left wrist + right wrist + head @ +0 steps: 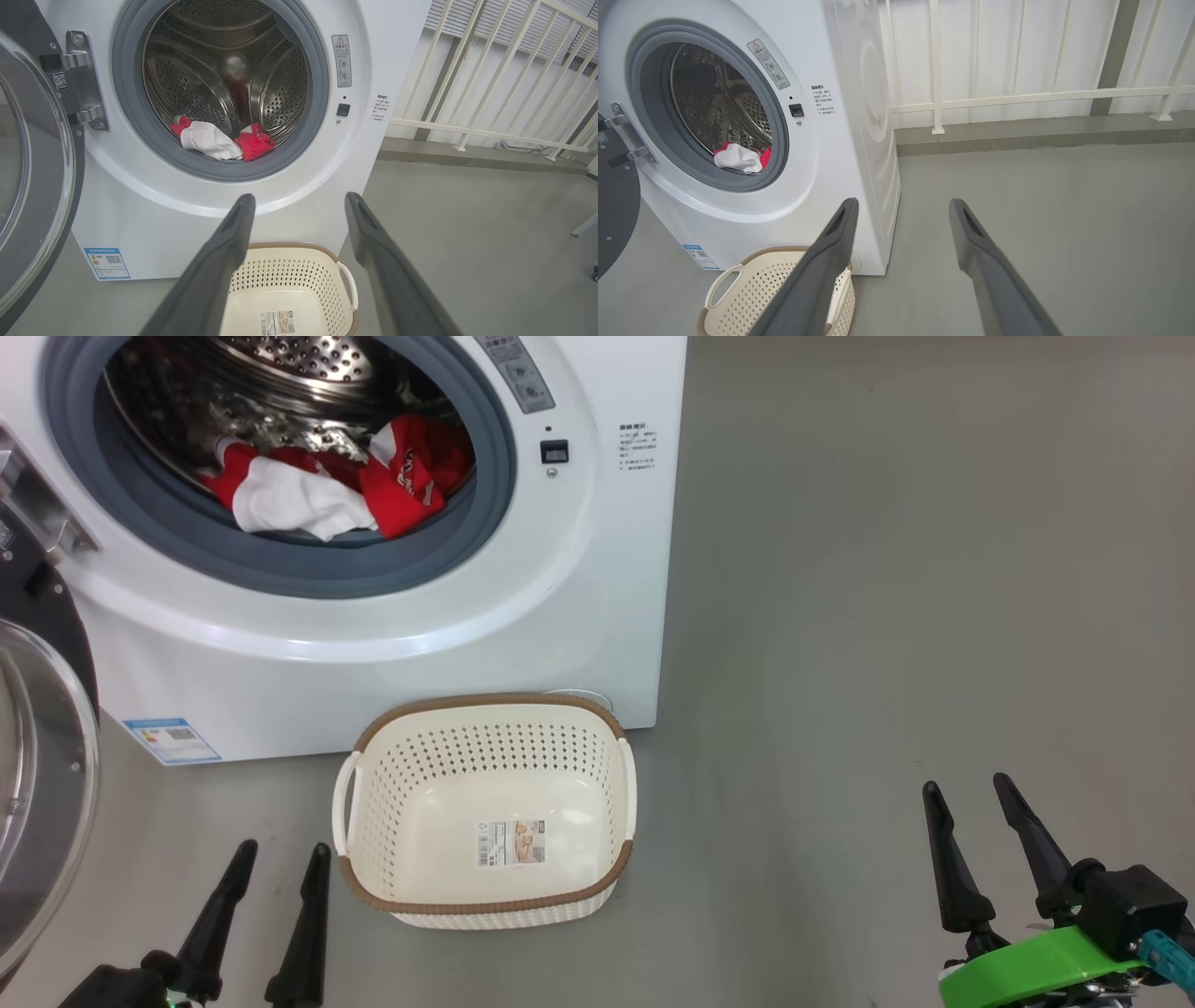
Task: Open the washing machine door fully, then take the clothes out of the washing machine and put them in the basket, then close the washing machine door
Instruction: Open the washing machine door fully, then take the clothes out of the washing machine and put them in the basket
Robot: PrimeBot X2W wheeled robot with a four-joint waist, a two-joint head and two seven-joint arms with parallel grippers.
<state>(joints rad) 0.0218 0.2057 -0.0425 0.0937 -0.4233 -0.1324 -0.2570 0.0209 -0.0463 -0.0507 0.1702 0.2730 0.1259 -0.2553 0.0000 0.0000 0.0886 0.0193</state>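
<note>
The white washing machine stands with its door swung out to the left, black rim and glass bowl showing. Red and white clothes lie at the front bottom of the steel drum, also seen as clothes and clothes. The cream basket with a brown rim sits on the floor right below the opening, holding just its paper label. My left gripper is open, low at the basket's left. My right gripper is open over bare floor far to the right.
Grey floor stretches to the right of the machine. A white railing and wall run behind it. The open door stands out into the space at the left.
</note>
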